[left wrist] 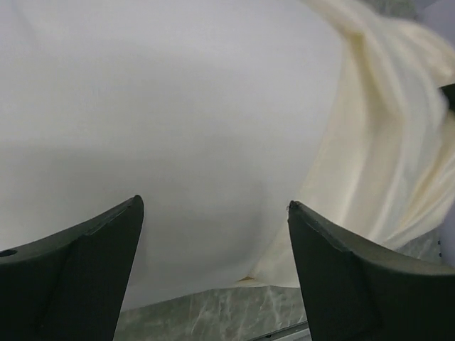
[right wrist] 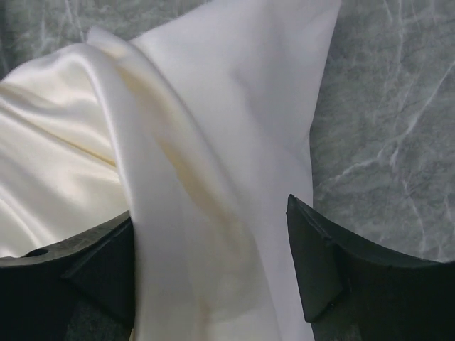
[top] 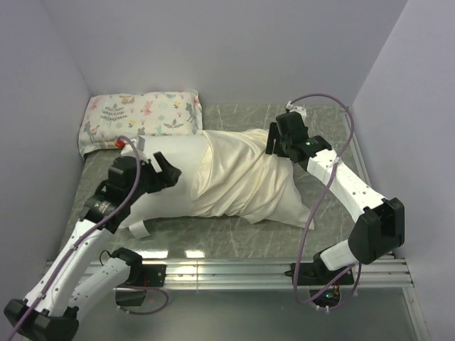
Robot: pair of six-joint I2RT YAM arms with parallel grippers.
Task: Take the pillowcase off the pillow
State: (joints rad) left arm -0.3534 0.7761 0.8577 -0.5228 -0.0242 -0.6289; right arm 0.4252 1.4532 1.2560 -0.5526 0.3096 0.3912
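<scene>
The plain white pillow (top: 186, 192) lies across the table. Its left half is bare; its right half is inside the cream satin pillowcase (top: 245, 174), which is bunched in folds. My left gripper (top: 162, 170) is open at the bare left end; in the left wrist view the gripper (left wrist: 213, 202) has the pillow (left wrist: 178, 128) just ahead of it, and the pillowcase edge (left wrist: 377, 142) to the right. My right gripper (top: 279, 145) is at the pillowcase's far right corner. In the right wrist view the gripper (right wrist: 211, 206) is open, with a fold of the pillowcase (right wrist: 206, 177) lying between its jaws.
A smaller floral-print pillow (top: 138, 117) lies against the back wall at the far left. Walls close in the table on the left, back and right. A metal rail (top: 234, 273) runs along the near edge. Grey marbled table (right wrist: 384, 106) shows to the right of the pillowcase.
</scene>
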